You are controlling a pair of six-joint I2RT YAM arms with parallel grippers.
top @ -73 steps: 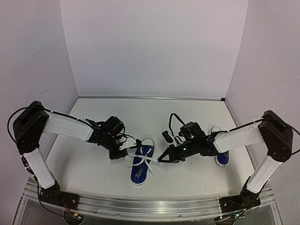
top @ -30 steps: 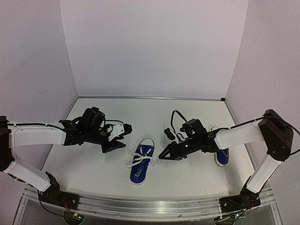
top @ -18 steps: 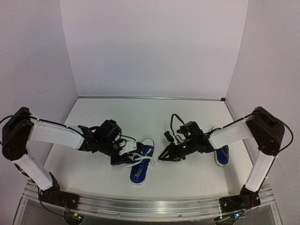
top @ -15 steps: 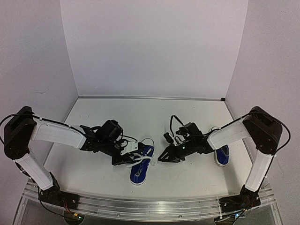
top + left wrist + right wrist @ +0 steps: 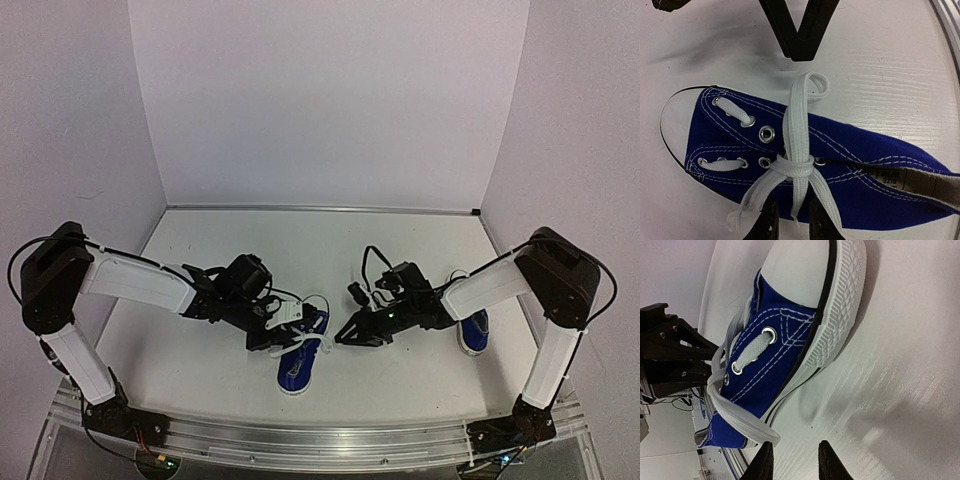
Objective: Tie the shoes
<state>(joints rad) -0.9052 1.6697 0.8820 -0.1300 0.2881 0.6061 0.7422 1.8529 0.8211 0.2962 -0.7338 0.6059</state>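
Note:
One blue canvas shoe point(image 5: 298, 358) with a white sole lies between the arms, toe toward the back. In the left wrist view the shoe point(image 5: 850, 165) has its white laces crossed in a knot point(image 5: 796, 166), with a loop point(image 5: 812, 87) on the far side. My left gripper point(image 5: 283, 335) is open over the shoe's near side point(image 5: 794, 220), and a lace end point(image 5: 799, 197) hangs between its fingers. My right gripper point(image 5: 343, 338) is open point(image 5: 795, 460) on the table beside the shoe point(image 5: 775, 345), its left fingertip next to the lace loop point(image 5: 742, 426). The second shoe point(image 5: 474, 332) lies behind the right arm.
White walls close the back and both sides. A metal rail point(image 5: 300, 445) runs along the table's near edge. The right gripper's black fingers point(image 5: 799, 30) show at the top of the left wrist view, and the left gripper's body point(image 5: 670, 357) shows at the left of the right wrist view.
My left arm swung out to the left away from the shoe, then came back over it. My right gripper stayed beside the shoe, edging slightly left.

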